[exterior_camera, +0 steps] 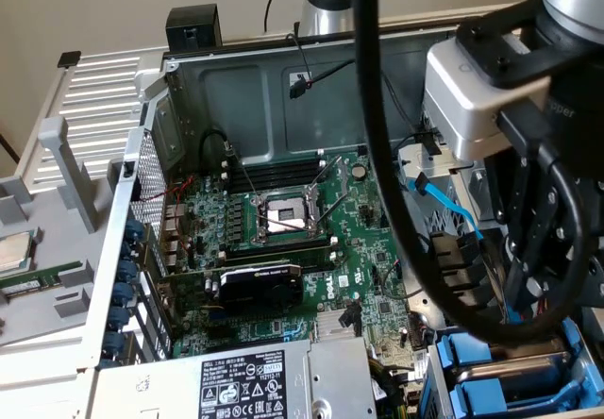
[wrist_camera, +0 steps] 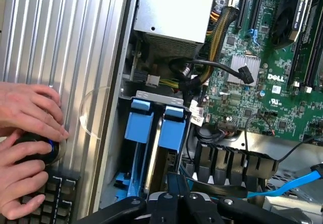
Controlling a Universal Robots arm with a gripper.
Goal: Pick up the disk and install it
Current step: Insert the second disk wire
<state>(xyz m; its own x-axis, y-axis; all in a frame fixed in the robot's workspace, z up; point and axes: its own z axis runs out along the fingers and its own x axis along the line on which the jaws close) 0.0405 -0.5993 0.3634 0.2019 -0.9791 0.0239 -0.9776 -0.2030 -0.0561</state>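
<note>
The gripper (wrist_camera: 174,204), fingers closed and holding nothing visible, hangs directly over the disk (wrist_camera: 161,161) in its blue carrier, seated on edge in the drive bay at lower centre of the wrist view, its long axis running into the bay.

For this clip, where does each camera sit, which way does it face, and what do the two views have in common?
Exterior view: off the arm, above the open computer case, looking down at the motherboard; the arm's wrist shows at that view's right.
Wrist view: on the wrist, looking down into the drive bay at the blue carriers; the gripper shows, and a person's hands on a knob.
Shared: motherboard, blue carriers, silver power-supply box.
</note>
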